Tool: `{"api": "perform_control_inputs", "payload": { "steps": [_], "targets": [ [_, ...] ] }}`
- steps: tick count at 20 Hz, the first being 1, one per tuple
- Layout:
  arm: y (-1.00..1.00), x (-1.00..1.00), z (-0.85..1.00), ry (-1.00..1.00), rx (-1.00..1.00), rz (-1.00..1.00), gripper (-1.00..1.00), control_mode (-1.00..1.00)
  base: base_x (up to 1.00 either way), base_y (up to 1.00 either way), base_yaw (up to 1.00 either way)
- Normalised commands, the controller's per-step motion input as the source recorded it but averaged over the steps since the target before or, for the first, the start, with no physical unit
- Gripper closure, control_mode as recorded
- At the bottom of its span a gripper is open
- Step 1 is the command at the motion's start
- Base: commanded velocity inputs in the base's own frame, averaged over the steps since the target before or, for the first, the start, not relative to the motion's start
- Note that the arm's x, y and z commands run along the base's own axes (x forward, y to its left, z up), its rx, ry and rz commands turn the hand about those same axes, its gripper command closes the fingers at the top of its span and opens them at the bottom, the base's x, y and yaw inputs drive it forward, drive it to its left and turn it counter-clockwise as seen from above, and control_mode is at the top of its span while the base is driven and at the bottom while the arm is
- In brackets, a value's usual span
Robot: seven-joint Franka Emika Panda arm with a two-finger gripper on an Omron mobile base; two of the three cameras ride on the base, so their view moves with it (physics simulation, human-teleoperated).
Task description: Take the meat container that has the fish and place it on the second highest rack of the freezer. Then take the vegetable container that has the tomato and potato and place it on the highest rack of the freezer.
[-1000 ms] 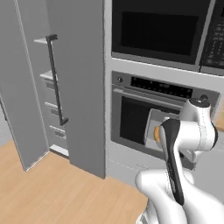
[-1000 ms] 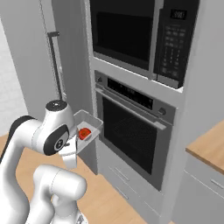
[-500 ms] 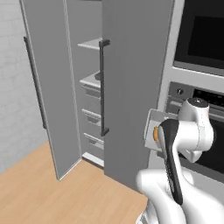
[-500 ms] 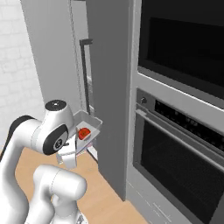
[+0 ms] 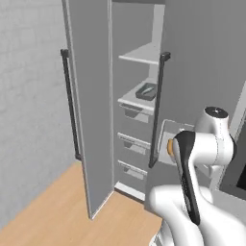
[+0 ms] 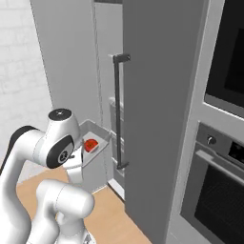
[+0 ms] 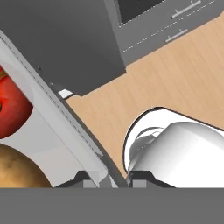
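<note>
My gripper (image 7: 108, 177) is pinched on the near rim of the vegetable tray (image 7: 52, 127), fingers clamped either side of that thin wall, and the tray hangs out ahead of me with the tomato (image 7: 12, 105) and the potato (image 7: 19, 168) sitting side by side inside it. From the right base view the tray (image 6: 95, 136) rides level just beside my wrist, tomato (image 6: 90, 144) bright in it, and it's parked outside the freezer (image 6: 152, 95), in front of the opening

Here's what matters: in the left base view the open bay is up and to the left of my hand, and the highest rack (image 5: 141, 54) sits well above where I'm carrying the tray (image 5: 168, 139). Below it, on the second rack (image 5: 132, 100), a dark tray (image 5: 146, 91) is already resting, so I judge the fish part is done. The door handle (image 5: 158, 110) stands between my load and the shelves

So my call is lift first, then swing left around that door edge, then push in with the tray leading, far end first, keeping it flat so nothing rolls
</note>
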Motion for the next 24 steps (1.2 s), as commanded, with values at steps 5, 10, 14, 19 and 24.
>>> {"api": "perform_control_inputs", "payload": {
  "steps": [5,10,14,19,24],
  "targets": [
    [0.0,0.0,0.0,0.0,0.0,0.0,1.0,1.0,1.0,1.0,-0.5],
    [0.0,0.0,0.0,0.0,0.0,0.0,1.0,1.0,0.92,0.96,-0.54],
    [0.0,0.0,0.0,0.0,0.0,0.0,1.0,1.0,0.7,0.63,-0.27],
    [0.0,0.0,0.0,0.0,0.0,0.0,1.0,1.0,0.42,-0.09,-0.04],
    [0.0,0.0,0.0,0.0,0.0,0.0,1.0,1.0,0.78,-0.04,-0.04]
  ]
}}
